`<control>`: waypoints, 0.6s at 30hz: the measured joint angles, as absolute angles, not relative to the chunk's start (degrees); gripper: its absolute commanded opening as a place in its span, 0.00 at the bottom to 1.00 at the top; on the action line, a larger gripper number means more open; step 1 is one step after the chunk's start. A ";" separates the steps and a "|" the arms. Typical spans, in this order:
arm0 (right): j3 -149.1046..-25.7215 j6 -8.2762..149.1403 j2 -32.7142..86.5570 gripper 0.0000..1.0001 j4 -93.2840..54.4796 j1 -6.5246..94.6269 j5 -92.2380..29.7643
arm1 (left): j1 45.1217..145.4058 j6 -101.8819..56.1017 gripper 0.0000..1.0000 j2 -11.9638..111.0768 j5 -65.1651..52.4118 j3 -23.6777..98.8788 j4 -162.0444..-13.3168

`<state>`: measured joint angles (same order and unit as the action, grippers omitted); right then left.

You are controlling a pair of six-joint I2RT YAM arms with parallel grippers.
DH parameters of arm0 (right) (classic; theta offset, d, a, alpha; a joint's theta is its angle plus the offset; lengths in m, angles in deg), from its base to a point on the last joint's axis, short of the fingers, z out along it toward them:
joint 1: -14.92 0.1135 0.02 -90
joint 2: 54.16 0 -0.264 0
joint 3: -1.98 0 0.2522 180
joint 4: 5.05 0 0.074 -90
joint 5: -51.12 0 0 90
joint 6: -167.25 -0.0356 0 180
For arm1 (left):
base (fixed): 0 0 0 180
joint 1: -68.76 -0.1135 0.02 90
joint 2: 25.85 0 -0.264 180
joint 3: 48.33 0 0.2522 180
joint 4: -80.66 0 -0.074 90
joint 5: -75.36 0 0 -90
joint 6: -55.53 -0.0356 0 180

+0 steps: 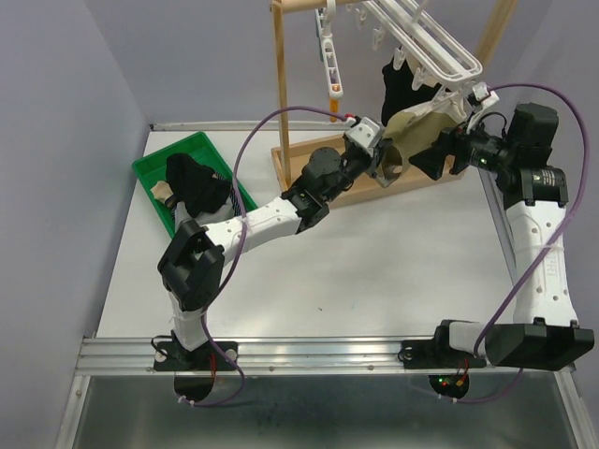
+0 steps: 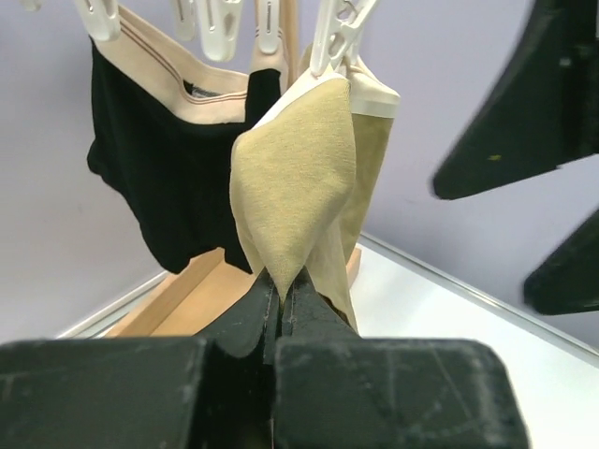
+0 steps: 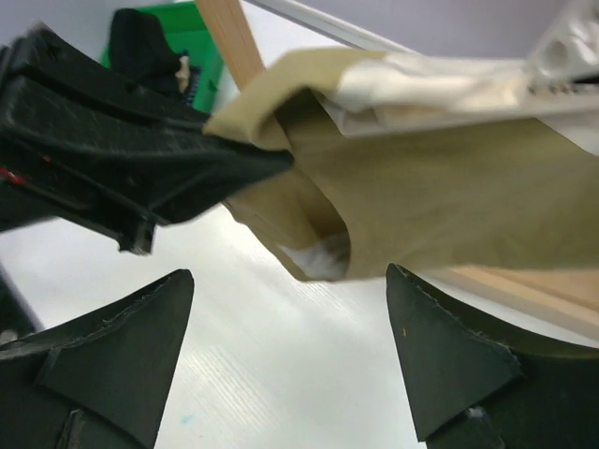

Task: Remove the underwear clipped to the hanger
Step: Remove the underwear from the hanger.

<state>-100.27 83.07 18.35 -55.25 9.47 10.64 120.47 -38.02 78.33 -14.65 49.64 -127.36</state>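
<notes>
One tan underwear piece (image 2: pixel 295 178) clamped in left end effector (image 2: pixel 281 299), right end effector (image 3: pixel 290 276) apart beside it.

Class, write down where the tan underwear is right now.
In the top view the tan underwear hangs clipped to the white hanger at upper right, beside a black pair, its lower tip pinched by the left pincer.

left arm (image 1: pixel 257 221) outstretched | left fingers (image 2: pixel 243 325) pinched tight | right fingers (image 3: pixel 112 365) spread wide

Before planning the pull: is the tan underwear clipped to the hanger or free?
Clipped: a white clip holds the tan underwear; the left gripper pinches its tip.
</notes>
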 measured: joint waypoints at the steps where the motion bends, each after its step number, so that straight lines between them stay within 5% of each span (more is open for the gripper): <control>1: -99.90 84.40 17.52 0.89 -56.74 8.99 9.42 | 120.38 -38.02 0.00 78.33 -14.69 49.64 -127.33; 8: -100.51 86.79 16.01 0.83 -61.00 1.56 4.41 | 119.92 -37.39 0.00 78.33 -13.77 49.33 -128.03; 18: -110.54 69.63 22.07 0.75 -55.82 -8.15 12.82 | 119.88 -36.99 0.00 78.33 -10.98 49.31 -128.62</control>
<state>-110.54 69.63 22.07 -55.82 -8.15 12.82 119.88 -36.99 78.33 -10.98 49.31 -128.62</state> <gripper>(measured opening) 0.752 0.041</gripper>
